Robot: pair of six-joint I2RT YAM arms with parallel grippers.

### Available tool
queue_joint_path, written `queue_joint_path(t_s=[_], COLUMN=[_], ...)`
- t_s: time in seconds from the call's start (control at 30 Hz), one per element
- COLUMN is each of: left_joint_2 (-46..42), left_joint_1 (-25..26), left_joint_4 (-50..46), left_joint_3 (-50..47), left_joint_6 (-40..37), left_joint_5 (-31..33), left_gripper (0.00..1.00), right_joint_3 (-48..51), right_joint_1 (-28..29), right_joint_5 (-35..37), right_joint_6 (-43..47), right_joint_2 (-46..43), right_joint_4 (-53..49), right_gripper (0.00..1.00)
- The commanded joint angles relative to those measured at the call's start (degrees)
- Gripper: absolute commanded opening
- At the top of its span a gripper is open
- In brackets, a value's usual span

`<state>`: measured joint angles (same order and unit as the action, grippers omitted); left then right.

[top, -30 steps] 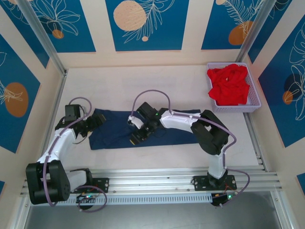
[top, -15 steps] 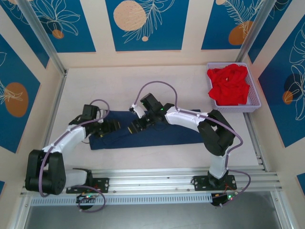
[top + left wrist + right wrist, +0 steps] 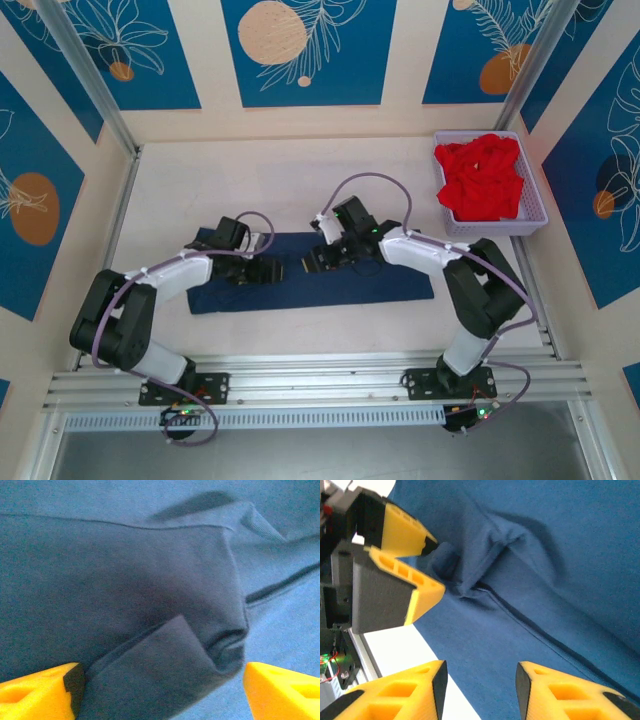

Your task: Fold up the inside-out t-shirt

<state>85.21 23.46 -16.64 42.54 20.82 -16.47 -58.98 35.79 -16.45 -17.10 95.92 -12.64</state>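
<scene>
The inside-out t-shirt (image 3: 380,285) lies on the table as a long navy strip. My left gripper (image 3: 275,268) is low over its middle and open. In the left wrist view its yellow fingertips (image 3: 35,692) straddle a raised, bunched fold of the t-shirt (image 3: 165,665). The left fingertip touches the cloth and the right one stands apart from it. My right gripper (image 3: 308,263) faces the left one from close by. It is open (image 3: 480,685) over flat cloth (image 3: 560,555) at the shirt's edge, and it sees the left gripper (image 3: 436,565) around the fold.
A lilac basket (image 3: 540,215) holding a red garment (image 3: 482,178) stands at the back right. Bare white table (image 3: 280,180) lies behind the shirt. A metal rail (image 3: 300,375) runs along the near edge, and patterned walls close in the sides.
My left gripper has slid right along the shirt from its left end to the middle. My right gripper has moved back and to the right, and the two now nearly meet.
</scene>
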Motion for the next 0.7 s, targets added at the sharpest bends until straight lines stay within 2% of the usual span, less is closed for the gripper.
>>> queue_joint_path(t_s=[0.0,0.17,0.47,0.6,0.67], left_joint_2=[-1.9,-5.5,-9.8,-14.7,-18.3], left_joint_1=[2.4,4.8,7.7,7.6,7.4], left_joint_4=[-0.4,-2.8,-7.1,-7.8,-7.5], left_joint_3=[-0.7,-2.3,-3.0,-2.5,-2.3], left_joint_6=[-1.6,-0.9,2.0,3.0,4.0], left_joint_5=[-1.8,-5.1,-12.6,-12.0,-8.8], left_gripper=[0.82,0.79,0.75,0.71,0.70], right_joint_3=[2.1,3.8,5.1,5.5,5.7], right_joint_1=[-2.6,-5.6,-6.8,-7.1,-7.4], right_joint_5=[0.1,0.4,2.1,2.8,3.1], right_joint_6=[-0.7,-0.1,0.1,0.3,0.3], right_joint_2=[-3.8,-6.3,-7.7,-8.8,-9.4], right_joint_4=[0.2,-0.7,-2.8,-3.4,-3.4], right_gripper=[0.43,0.43,0.43,0.43,0.43])
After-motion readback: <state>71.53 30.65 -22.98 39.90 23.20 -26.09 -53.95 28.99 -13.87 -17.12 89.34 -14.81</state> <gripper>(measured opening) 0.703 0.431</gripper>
